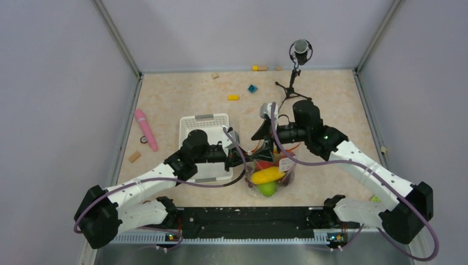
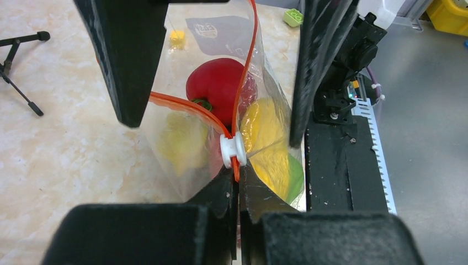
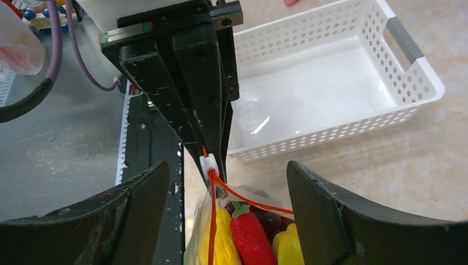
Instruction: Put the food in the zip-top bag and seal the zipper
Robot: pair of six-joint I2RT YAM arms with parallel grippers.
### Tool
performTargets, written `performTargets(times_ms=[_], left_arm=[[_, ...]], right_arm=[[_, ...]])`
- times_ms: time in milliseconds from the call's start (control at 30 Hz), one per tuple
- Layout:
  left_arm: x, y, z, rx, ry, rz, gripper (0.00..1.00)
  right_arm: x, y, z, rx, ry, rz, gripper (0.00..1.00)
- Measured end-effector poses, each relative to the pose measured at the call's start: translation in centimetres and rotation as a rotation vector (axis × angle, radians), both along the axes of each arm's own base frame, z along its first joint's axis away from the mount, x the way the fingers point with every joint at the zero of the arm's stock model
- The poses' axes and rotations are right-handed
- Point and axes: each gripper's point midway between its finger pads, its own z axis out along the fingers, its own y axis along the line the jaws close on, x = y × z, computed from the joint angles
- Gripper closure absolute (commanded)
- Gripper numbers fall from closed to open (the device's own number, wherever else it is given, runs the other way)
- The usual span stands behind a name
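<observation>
Left claw (image 2: 238, 175) pinches shut on the zipper's (image 2: 177, 102) left end. Right claw (image 3: 225, 168) gapes wide and empty astride the zip-top bag's (image 2: 182, 149) mouth.

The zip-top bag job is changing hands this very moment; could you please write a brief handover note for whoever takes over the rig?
Left gripper: fingers shut on the end of the thin orange-red zipper strip, right beside its small white slider.
Right gripper: fingers open, straddling the mouth of the clear crinkly zip-top bag, holding nothing.
Done: the plastic toy food is inside the bag; the white perforated plastic basket looks empty.
Left: the zipper's two sides stand apart, so the mouth is open; it needs sealing.
</observation>
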Motion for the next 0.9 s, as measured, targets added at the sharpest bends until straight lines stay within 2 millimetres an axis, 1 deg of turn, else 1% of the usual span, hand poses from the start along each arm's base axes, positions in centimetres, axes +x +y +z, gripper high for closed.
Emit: performTargets(times_ms=[133,267,433,600,667,700,733,900], left_arm=[[0.0,0.0,-0.1,0.005,-0.011,-0.001,1.00],[0.1,0.1,-0.3,0.011,-0.011,0.001,1.00],[0.1,0.1,-0.5,0.019,-0.011,0.003,1.00],[0.5,0.3,-0.8,0.034,-0.008,0.024,1.00],[0.7,0.4,-1.0,0.039,-0.006,0.034,1.00],[0.7,0.5,-1.0,0.041,-0.004,0.035,1.00],[0.6,0.5,-1.2,0.046,-0.001,0.035,1.00],[0.7,0.5,-1.2,0.046,-0.002,0.039,1.00]], right_arm=[[0.3,0.8,-1.3,-0.031,0.031,0.019,0.31],[0.5,1.5,-1.8,-0.049,0.042,0.037,0.39],[-0.1,1.9,-2.1,-0.061,0.044,0.062,0.55],[-0.7,2.1,-2.2,-0.073,0.048,0.086,0.76],[-0.8,2.2,-2.2,-0.077,0.048,0.093,0.88],[-0.8,2.2,-2.3,-0.081,0.045,0.094,0.96],[-0.8,2.2,-2.3,-0.084,0.044,0.095,1.00],[-0.7,2.1,-2.4,-0.095,0.042,0.087,1.00]])
